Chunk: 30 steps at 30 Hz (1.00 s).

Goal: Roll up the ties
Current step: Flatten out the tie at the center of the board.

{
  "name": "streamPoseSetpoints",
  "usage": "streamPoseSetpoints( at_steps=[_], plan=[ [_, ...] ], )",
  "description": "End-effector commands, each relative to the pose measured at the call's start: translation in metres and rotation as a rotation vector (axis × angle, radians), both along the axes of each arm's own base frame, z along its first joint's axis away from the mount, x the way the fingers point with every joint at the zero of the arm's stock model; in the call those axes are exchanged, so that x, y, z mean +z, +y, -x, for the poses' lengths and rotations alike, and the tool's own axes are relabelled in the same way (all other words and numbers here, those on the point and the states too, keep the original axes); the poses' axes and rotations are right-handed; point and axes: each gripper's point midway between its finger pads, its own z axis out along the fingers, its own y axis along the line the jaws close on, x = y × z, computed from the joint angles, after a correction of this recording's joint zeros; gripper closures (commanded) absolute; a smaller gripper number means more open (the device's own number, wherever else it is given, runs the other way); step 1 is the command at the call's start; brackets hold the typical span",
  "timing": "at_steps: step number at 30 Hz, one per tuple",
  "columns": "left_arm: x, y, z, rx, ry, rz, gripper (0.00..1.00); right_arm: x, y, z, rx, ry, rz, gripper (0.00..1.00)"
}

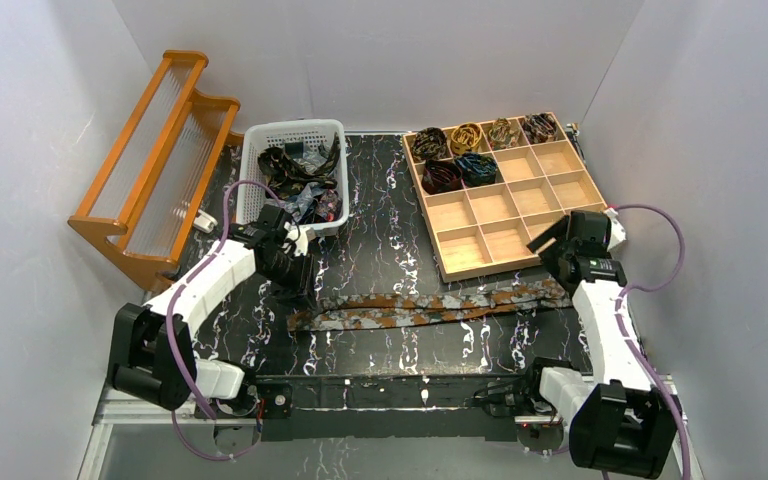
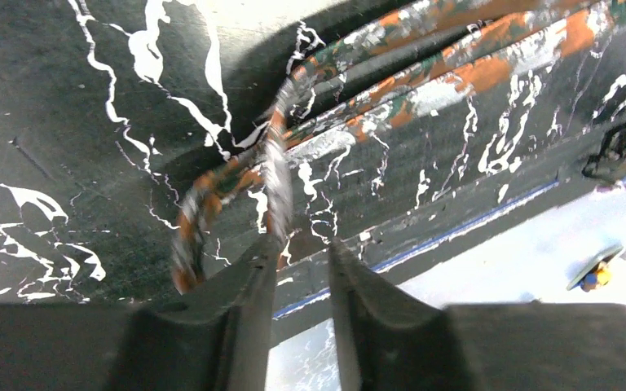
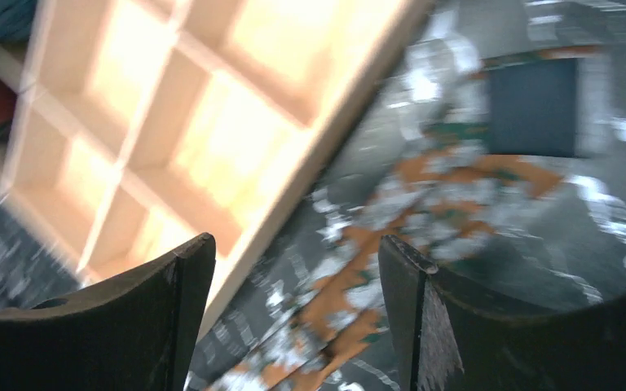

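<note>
Item: tie-rolling job, partly done. Finished stock: six rolled ties (image 1: pixel 477 168) sit one to a compartment in the wooden tray (image 1: pixel 505 240) at the far right of the table (image 1: pixel 380 230), four along the back row and two at the left of the second row; the other compartments are bare. Waiting stock: a tangle of loose ties (image 1: pixel 300 170) in the white basket (image 1: pixel 295 128) at the far centre-left, count not readable. In hand: one rust-brown tie (image 1: pixel 410 308) with grey mottling, lying flat and unrolled across the near part of the table between the two arms. Left claw (image 2: pixel 301 244): down at the tie's left end, jaws a narrow gap apart with nothing between them; the tie's end curls up in a small loop just ahead of one fingertip, and contact cannot be told. Right claw (image 3: pixel 293 248): spread wide, holding nothing, above the tie's right end beside the tray's near corner. Judgement: this tie's roll is barely begun, if at all; it and the basket's contents remain.
</note>
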Motion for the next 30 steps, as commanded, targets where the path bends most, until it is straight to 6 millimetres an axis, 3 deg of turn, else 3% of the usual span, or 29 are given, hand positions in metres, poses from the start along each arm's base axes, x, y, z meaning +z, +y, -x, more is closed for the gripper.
streamPoseSetpoints(
  at_steps=[1,5,9,12,15,17,20,23,27,30],
  plan=[
    [0.004,0.010,-0.011,0.013,-0.040,-0.060,0.69,0.046,0.095,-0.028,0.515,-0.275,-0.290,0.19],
    [0.001,0.014,-0.013,0.005,-0.040,-0.086,0.66,0.060,0.169,-0.015,0.890,-0.425,-0.441,0.19],
    [-0.003,0.026,-0.014,0.018,-0.039,-0.161,0.64,0.062,0.248,0.008,1.260,-0.423,-0.323,0.17],
    [0.003,0.035,-0.023,0.072,-0.103,-0.207,0.59,0.056,0.282,0.010,1.400,-0.434,-0.218,0.16],
    [0.013,0.048,-0.037,0.160,-0.176,-0.275,0.47,0.031,0.308,0.008,1.545,-0.376,-0.127,0.17],
    [0.024,0.051,-0.044,0.211,-0.223,-0.278,0.27,0.014,0.328,0.014,1.657,-0.299,-0.063,0.17],
    [0.040,0.053,-0.055,0.296,-0.313,-0.262,0.16,-0.006,0.350,0.019,1.774,-0.258,0.002,0.17],
    [0.052,0.047,-0.055,0.368,-0.367,-0.187,0.11,-0.015,0.364,0.022,1.826,-0.231,0.009,0.17],
    [0.052,0.047,-0.042,0.459,-0.375,-0.131,0.10,-0.035,0.372,0.030,1.903,-0.155,0.070,0.20],
    [0.051,0.039,-0.034,0.504,-0.380,-0.051,0.10,-0.054,0.374,0.039,1.936,-0.079,0.081,0.27]
  ],
)
